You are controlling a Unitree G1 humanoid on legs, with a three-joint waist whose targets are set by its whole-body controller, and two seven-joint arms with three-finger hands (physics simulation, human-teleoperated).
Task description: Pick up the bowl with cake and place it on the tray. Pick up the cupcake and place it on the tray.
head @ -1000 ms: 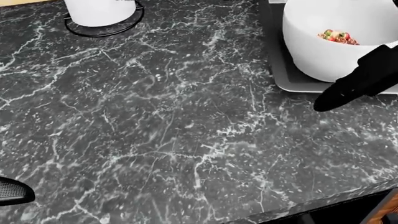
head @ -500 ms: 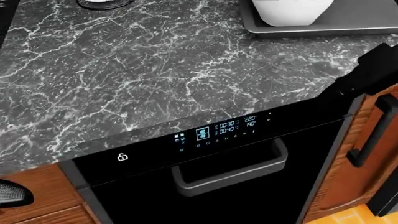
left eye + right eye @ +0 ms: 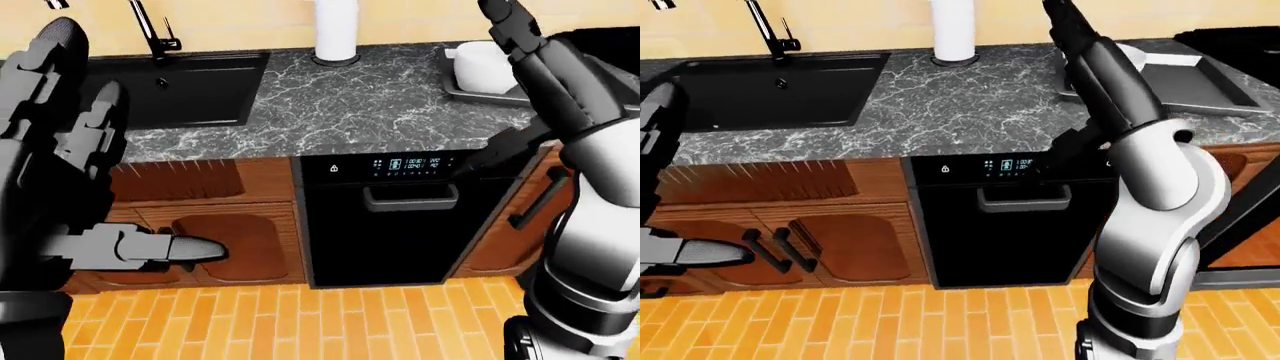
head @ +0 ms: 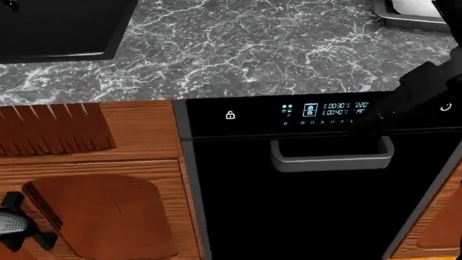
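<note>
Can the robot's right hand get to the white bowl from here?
Probably not. The right hand is at the front edge of the counter by the dishwasher's display, and the robot stands too far back from the bowl on the tray.

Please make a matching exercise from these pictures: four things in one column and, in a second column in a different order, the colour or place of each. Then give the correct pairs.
Things:
1. sink
2. tray
3. dishwasher
4. floor

Descriptions:
A. orange tiles, at the bottom of the eye views
B. black basin set into the counter, at the left of the eye views
C. grey, lying on the counter at the right
D. black front with a lit display, under the counter

Pairs: 1-B, 2-C, 3-D, 4-A
</note>
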